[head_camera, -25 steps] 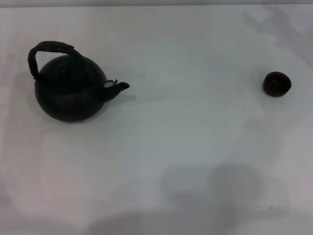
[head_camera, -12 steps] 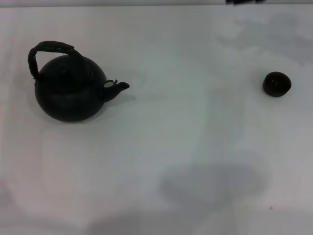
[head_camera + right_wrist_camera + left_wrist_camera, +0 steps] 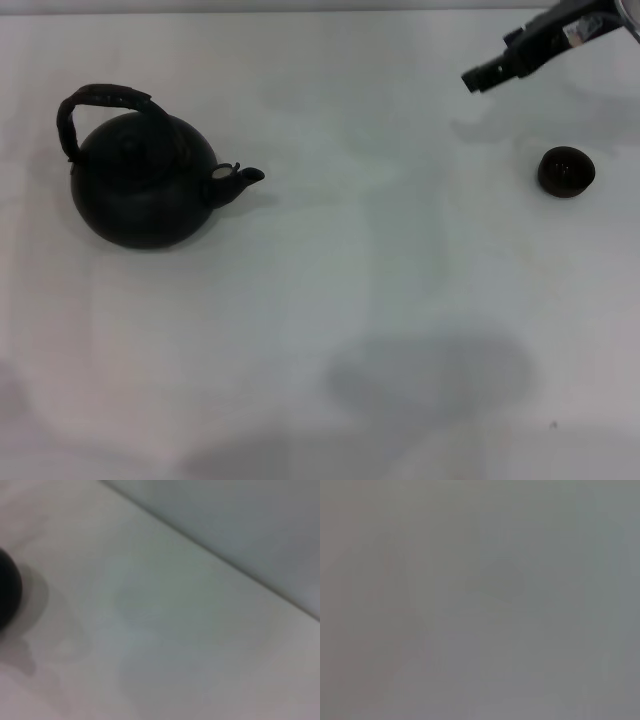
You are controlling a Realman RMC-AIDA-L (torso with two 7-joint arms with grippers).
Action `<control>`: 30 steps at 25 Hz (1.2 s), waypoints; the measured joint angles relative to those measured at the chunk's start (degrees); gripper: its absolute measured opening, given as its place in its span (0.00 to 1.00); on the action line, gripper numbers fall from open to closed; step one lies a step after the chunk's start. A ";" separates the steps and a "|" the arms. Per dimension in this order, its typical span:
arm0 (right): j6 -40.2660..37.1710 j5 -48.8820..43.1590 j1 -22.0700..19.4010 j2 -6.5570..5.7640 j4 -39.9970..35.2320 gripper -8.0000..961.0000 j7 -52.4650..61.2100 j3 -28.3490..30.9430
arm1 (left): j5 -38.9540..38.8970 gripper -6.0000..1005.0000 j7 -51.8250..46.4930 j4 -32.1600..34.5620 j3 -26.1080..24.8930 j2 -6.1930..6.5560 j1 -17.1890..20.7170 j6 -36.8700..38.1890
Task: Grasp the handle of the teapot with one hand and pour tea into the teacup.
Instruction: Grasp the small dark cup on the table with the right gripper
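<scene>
The matte black teapot stands on the white table at the left in the head view, with its short spout pointing right. Its arched dark handle stands upright over the lid. The tiny dark teacup sits far to the right. My right gripper reaches in from the top right corner, above and to the left of the teacup and apart from it. A dark round shape at the edge of the right wrist view is probably the teacup. My left gripper is out of view.
The white table stretches between the teapot and the teacup. Its far edge runs along the top of the head view and crosses the right wrist view diagonally. The left wrist view shows only plain grey.
My right arm has come into the head view at the top right, moving down and left toward the teacup. The teapot and teacup have not moved.
</scene>
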 joint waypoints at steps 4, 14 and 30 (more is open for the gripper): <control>1.46 -2.29 1.07 0.07 -0.34 0.87 3.78 -4.33 | -0.03 0.72 0.02 -0.03 0.00 0.02 -0.11 0.00; 1.66 -10.98 4.66 0.27 4.34 0.87 10.77 -13.51 | -0.26 0.72 0.03 0.02 -0.01 -0.40 0.03 0.00; -2.03 -14.76 8.60 0.33 16.41 0.86 10.95 -13.77 | -0.64 0.72 0.03 0.33 0.00 -0.69 0.06 0.01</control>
